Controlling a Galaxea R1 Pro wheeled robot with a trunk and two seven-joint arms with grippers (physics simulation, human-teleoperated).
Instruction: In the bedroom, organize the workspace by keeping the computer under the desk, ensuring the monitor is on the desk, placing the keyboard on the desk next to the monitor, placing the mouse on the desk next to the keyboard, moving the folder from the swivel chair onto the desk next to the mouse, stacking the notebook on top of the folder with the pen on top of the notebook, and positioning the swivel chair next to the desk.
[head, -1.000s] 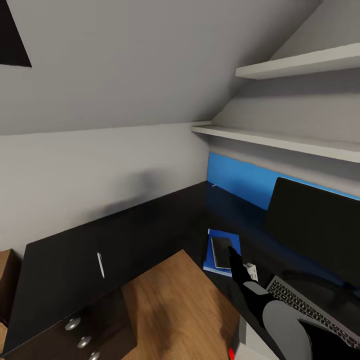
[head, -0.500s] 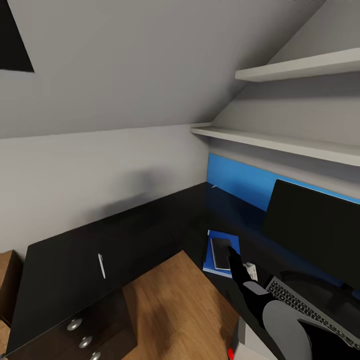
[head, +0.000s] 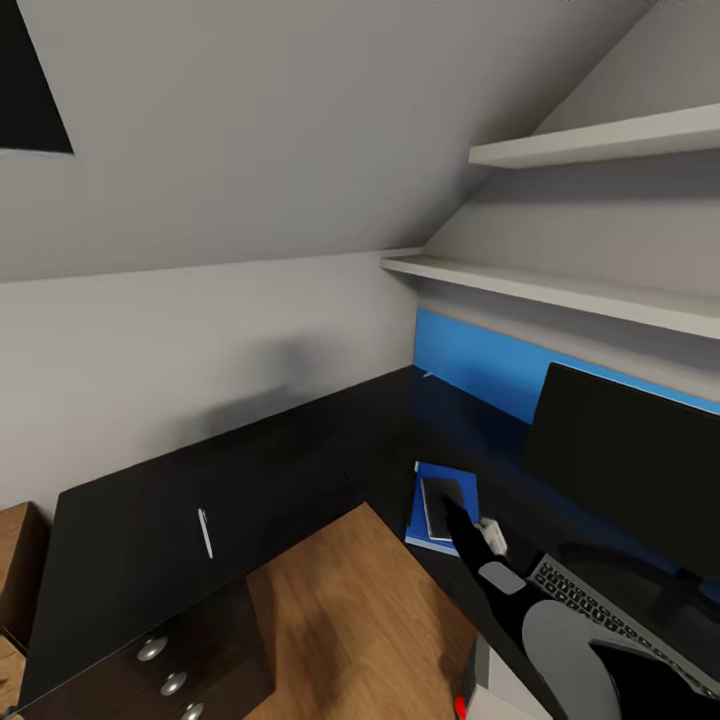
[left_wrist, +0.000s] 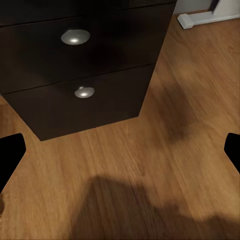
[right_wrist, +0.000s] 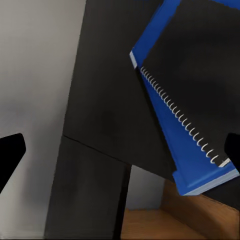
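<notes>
Head view: the L-shaped desk (head: 270, 470), a glossy black surface, runs along the grey wall and turns at the corner under the blue wall panel (head: 480, 365); its drawer unit (head: 170, 670) with round silver knobs stands at the near left end, above the wooden floor (head: 350, 610). Two white shelves (head: 560, 285) are fixed to the wall over the right-hand wing. The monitor (head: 630, 480) stands upright on the right wing of the surface, near its rear edge, its black front toward the camera. The keyboard (head: 610, 610) lies on the surface in front of the monitor, partly hidden by the right arm. The folder (head: 425, 525) lies flat near the inner corner of the surface, at its front edge, beside the keyboard end. The notebook (head: 440, 500) rests on top of the folder, its spiral binding clear in the right wrist view (right_wrist: 180, 120). The pen (head: 204, 532) lies alone on the left wing of the surface, well apart from the folder. The right pincer (head: 452, 512) hovers over the notebook; the right wrist view shows its fingers spread wide apart and holding nothing. The left pincer (left_wrist: 120, 150) has its fingers equally apart over the floor, facing the drawer unit.
</notes>
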